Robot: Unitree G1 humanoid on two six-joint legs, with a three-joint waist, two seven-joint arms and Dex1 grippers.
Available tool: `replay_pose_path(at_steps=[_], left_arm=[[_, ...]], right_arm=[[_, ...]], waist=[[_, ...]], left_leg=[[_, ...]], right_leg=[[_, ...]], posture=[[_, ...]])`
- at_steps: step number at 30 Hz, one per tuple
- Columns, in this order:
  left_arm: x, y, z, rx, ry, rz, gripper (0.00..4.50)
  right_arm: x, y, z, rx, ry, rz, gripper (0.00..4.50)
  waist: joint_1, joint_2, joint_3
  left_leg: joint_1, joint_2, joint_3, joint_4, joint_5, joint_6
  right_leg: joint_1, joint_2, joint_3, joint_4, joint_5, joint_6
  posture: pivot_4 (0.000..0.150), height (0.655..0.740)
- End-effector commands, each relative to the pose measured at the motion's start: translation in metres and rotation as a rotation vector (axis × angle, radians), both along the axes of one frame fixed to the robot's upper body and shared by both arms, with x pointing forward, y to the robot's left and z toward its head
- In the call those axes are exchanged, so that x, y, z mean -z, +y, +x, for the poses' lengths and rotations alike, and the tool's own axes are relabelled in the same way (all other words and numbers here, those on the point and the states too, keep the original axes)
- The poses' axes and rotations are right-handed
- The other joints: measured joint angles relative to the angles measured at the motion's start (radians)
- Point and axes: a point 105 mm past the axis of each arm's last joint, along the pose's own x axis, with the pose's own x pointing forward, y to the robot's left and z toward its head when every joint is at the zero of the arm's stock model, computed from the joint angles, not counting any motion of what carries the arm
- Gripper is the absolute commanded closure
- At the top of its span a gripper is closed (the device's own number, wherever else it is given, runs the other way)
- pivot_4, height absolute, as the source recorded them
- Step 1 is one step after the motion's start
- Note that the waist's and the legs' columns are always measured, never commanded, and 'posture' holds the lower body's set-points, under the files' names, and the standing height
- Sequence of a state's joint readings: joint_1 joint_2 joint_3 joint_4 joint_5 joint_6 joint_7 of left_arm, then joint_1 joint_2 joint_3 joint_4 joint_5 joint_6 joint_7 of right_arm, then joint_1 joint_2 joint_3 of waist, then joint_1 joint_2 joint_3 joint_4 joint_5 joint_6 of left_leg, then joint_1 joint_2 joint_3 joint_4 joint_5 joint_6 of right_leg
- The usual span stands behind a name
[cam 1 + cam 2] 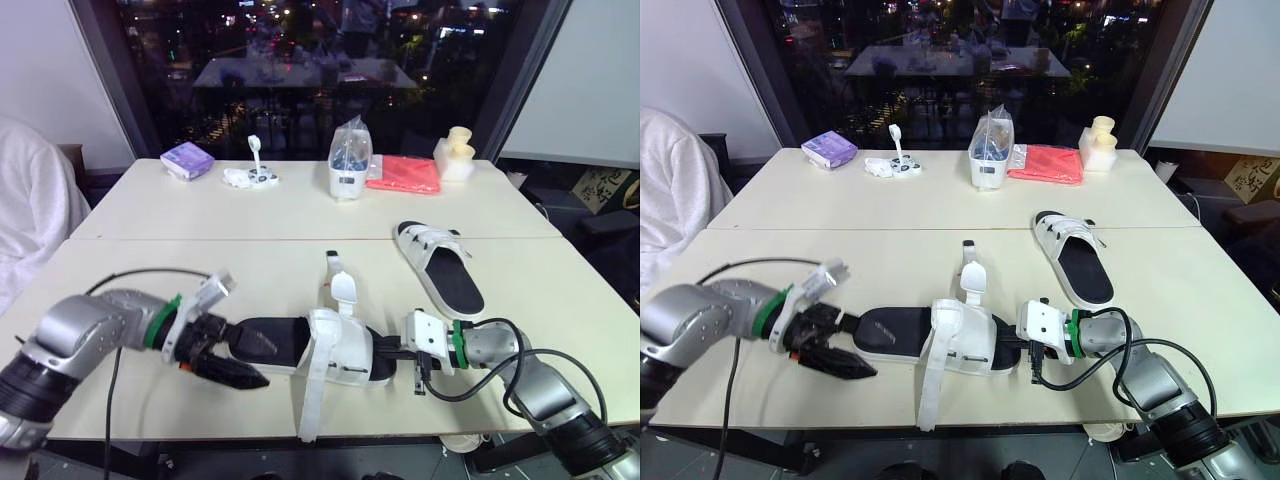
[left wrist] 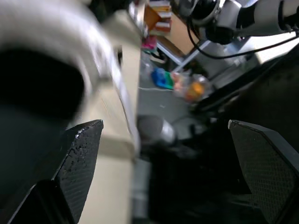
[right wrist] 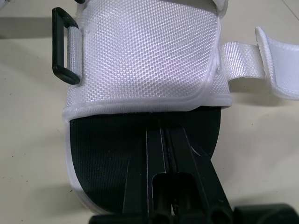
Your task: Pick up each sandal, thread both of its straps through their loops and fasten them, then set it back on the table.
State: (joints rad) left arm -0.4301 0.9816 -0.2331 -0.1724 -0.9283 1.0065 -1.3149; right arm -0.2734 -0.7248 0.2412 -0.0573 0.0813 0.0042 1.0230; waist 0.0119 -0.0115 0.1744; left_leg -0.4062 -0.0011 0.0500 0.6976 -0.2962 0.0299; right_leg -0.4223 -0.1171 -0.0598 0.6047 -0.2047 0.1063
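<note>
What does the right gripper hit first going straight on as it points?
Likely the white mesh upper of the near sandal: the right gripper lies shut on its black footbed, pointing at that band's edge.

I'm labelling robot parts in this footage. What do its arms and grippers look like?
Both arms are rounded silver-grey metal, the left arm and right arm each with a green wrist ring, a white boxy wrist block and a loose black cable. The left gripper and right gripper have black fingers.
</note>
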Motion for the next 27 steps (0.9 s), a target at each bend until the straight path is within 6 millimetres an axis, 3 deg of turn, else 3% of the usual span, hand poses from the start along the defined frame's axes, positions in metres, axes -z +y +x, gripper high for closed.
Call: replay_pose_path(at_steps=[1, 12, 23, 27], left_arm=[[0.005, -0.012, -0.011, 0.023, 0.010, -0.010, 0.03], [0.043, -0.039, -0.006, -0.053, -0.017, 0.005, 0.03], [0.055, -0.056, -0.006, -0.048, -0.001, 0.009, 0.03], [0.054, -0.056, -0.008, -0.035, 0.007, 0.011, 1.34]], right_arm=[[0.015, -0.007, -0.004, 0.044, 0.063, -0.037, 4.50], [0.009, 0.003, -0.011, 0.034, 0.071, -0.012, 4.50], [0.009, 0.004, -0.014, 0.038, 0.077, -0.010, 4.50], [0.010, 0.005, -0.014, 0.038, 0.079, -0.008, 4.50]], waist=[[0.000, -0.001, 0.000], [0.001, 0.001, -0.001], [0.001, 0.001, -0.001], [0.000, 0.001, -0.001]], left_leg=[[0.000, 0.000, 0.000, 0.000, 0.000, 0.000], [-0.001, -0.001, 0.000, -0.001, 0.000, 0.000], [-0.002, -0.001, 0.000, -0.002, 0.000, 0.000], [-0.002, -0.001, 0.000, -0.002, 0.000, 0.000]], right_leg=[[0.000, 0.000, 0.000, 0.000, 0.000, 0.000], [-0.001, -0.002, 0.000, -0.002, 0.000, -0.001], [-0.002, -0.002, 0.000, -0.003, 0.001, -0.002], [-0.002, -0.002, 0.000, -0.004, 0.001, -0.002]], posture=[[0.150, 0.7400], [0.150, 0.7400], [0.150, 0.7400], [0.150, 0.7400]])
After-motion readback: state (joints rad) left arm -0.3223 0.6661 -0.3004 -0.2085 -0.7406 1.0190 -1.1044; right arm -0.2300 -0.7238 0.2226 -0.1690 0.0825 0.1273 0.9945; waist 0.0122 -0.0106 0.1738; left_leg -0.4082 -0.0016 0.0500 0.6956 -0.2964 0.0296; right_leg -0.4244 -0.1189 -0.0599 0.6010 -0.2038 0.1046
